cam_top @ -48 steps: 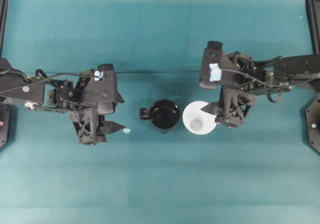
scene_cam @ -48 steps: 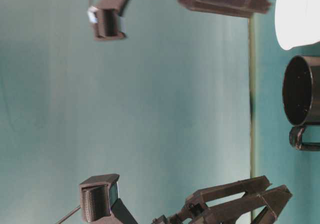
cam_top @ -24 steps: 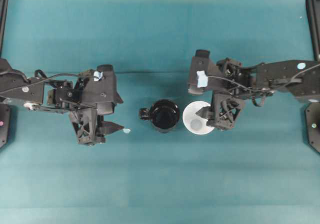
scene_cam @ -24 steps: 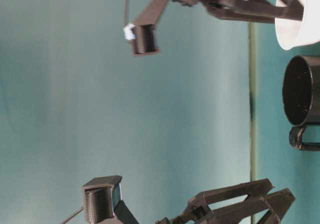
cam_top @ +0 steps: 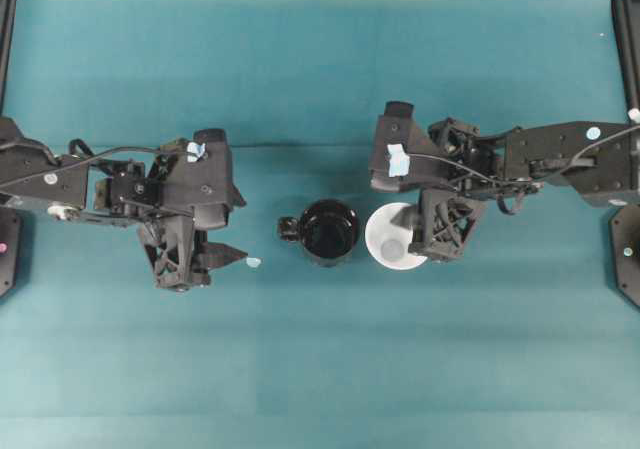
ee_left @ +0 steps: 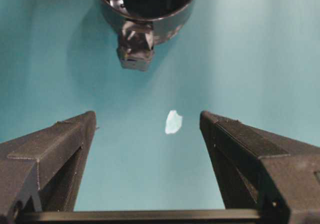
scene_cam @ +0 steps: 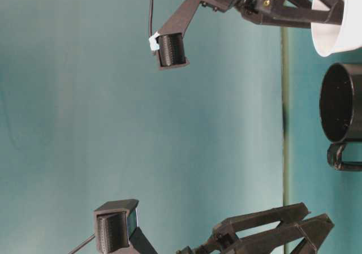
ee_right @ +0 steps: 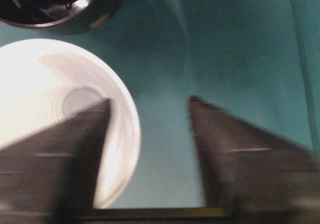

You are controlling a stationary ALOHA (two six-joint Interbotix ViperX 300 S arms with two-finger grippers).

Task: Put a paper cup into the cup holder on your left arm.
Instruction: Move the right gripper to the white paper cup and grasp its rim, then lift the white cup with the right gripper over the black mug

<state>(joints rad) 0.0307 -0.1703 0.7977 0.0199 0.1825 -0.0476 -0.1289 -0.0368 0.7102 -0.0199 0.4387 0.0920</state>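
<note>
Right wrist view shows the right gripper [ee_right: 147,154] part-open, one finger inside the paper cup [ee_right: 60,114], the other outside its wall; squeezing there could crumple or tip it toward the cup holder [cam_top: 329,231] just beyond.

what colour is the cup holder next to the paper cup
Glossy black, inside and out. The cup holder shows best in the overhead view.

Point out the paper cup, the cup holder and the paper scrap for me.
paper cup [cam_top: 388,239], overhead view, inside wall left of the tool.
cup holder [cam_top: 329,231], overhead view, dark interior.
paper scrap [ee_left: 173,122], left wrist view, its middle.
</note>
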